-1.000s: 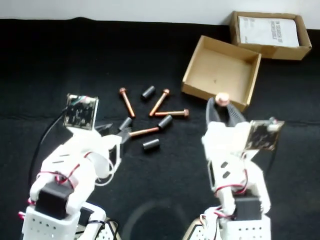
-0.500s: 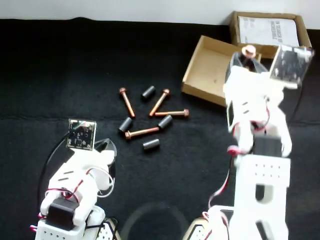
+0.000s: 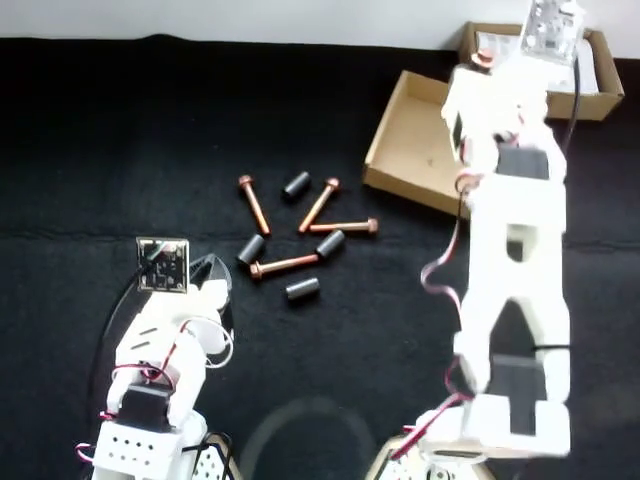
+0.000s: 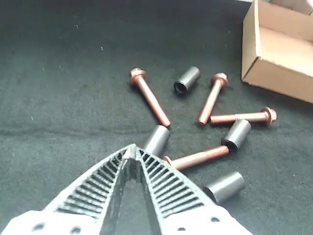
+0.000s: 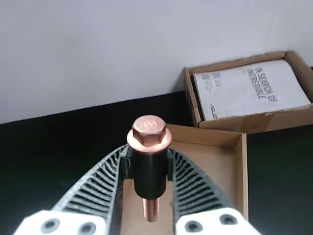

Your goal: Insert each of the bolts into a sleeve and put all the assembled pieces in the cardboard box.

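My right gripper (image 5: 148, 156) is shut on an assembled piece (image 5: 148, 171), a copper bolt pushed through a dark sleeve, held upright with its head up. In the high view the right gripper (image 3: 487, 62) is stretched out above the far side of the open cardboard box (image 3: 405, 185). Several loose copper bolts (image 3: 285, 265) and dark sleeves (image 3: 302, 290) lie scattered mid-table. My left gripper (image 4: 132, 149) is shut and holds nothing, just short of one sleeve (image 4: 157, 139) and a bolt (image 4: 198, 159); from above, the left gripper (image 3: 215, 270) sits left of the pile.
A second cardboard box (image 3: 590, 100) with a printed sheet in it stands at the back right, next to the open box. The black table ends at a white wall (image 5: 146, 44) behind both boxes.
The right arm has stretched forward, carrying the assembled piece from the box's near edge to above its far side. The left arm has drawn back from the pile.
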`<state>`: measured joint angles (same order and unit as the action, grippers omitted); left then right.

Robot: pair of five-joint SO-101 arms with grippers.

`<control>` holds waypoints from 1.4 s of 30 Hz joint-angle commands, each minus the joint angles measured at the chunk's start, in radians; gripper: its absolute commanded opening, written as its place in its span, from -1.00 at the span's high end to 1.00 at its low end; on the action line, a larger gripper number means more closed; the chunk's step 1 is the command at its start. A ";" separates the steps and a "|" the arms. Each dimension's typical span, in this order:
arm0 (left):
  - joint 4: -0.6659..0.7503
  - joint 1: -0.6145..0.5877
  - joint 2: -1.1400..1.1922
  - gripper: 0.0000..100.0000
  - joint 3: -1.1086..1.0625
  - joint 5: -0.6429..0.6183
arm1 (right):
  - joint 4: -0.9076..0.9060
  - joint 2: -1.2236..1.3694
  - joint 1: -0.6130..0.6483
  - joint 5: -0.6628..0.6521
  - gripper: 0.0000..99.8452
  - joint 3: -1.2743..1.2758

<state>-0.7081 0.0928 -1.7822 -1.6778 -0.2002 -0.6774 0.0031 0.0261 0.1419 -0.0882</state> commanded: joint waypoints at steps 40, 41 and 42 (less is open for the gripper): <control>-0.106 -0.012 -0.015 0.97 -0.018 0.006 | -0.598 1.001 -0.074 -0.071 0.55 -0.990; -0.106 -0.012 -0.015 0.97 -0.018 0.006 | -0.619 0.995 -0.074 -0.071 0.55 -1.006; -0.106 -0.012 -0.015 0.97 -0.018 0.006 | -0.642 0.986 -0.074 -0.071 0.55 -1.020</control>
<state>-0.8109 0.0928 -1.7822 -1.6778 -0.2002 -1.2758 1.0296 -0.0384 0.0867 -1.0411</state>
